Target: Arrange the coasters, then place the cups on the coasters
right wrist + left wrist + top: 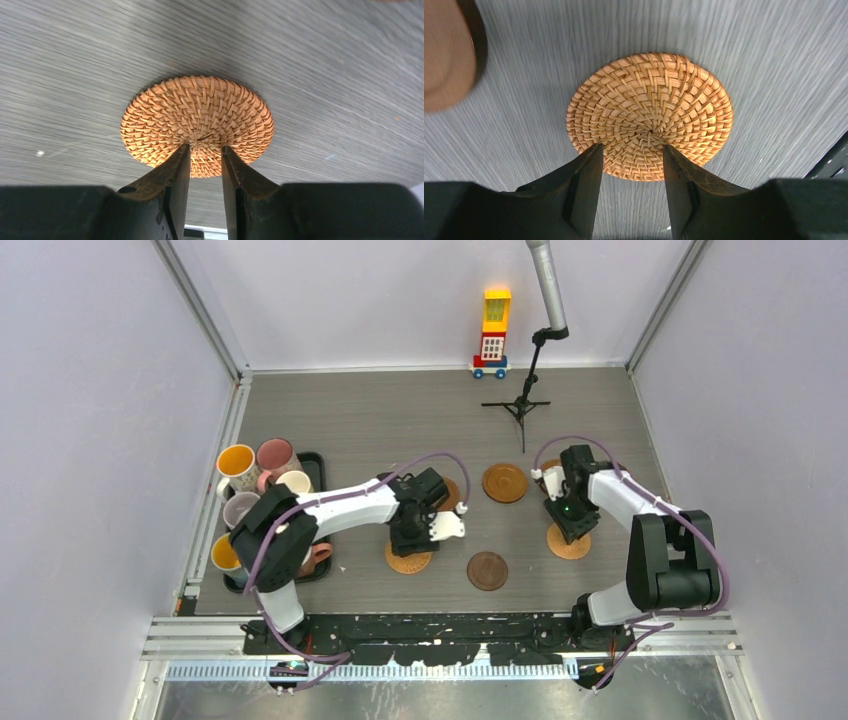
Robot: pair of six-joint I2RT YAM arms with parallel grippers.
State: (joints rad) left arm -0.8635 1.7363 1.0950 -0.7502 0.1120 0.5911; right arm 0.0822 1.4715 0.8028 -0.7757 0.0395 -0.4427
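Woven orange-brown coasters lie on the grey table. My left gripper [411, 538] slides one coaster [409, 562] over the table; in the left wrist view the jaws [631, 147] stand apart over its near rim [649, 100], with nothing between them. My right gripper [570, 524] is over another coaster [572, 548]. Its jaws [205, 147] show a narrow gap, tips at the disc's centre [195, 110], and grip nothing. A rimmed coaster [505, 482] and a darker one [487, 570] lie between the arms. Two more coasters [452, 495] [547, 472] are partly hidden by the arms. The cups [237, 462] stand at the left.
A black tray [314, 462] at the left edge holds the mugs. A toy block tower [492, 330] and a black tripod stand [522, 405] stand at the back. White walls close in both sides. A blurred brown disc [446, 50] shows at the left wrist view's corner.
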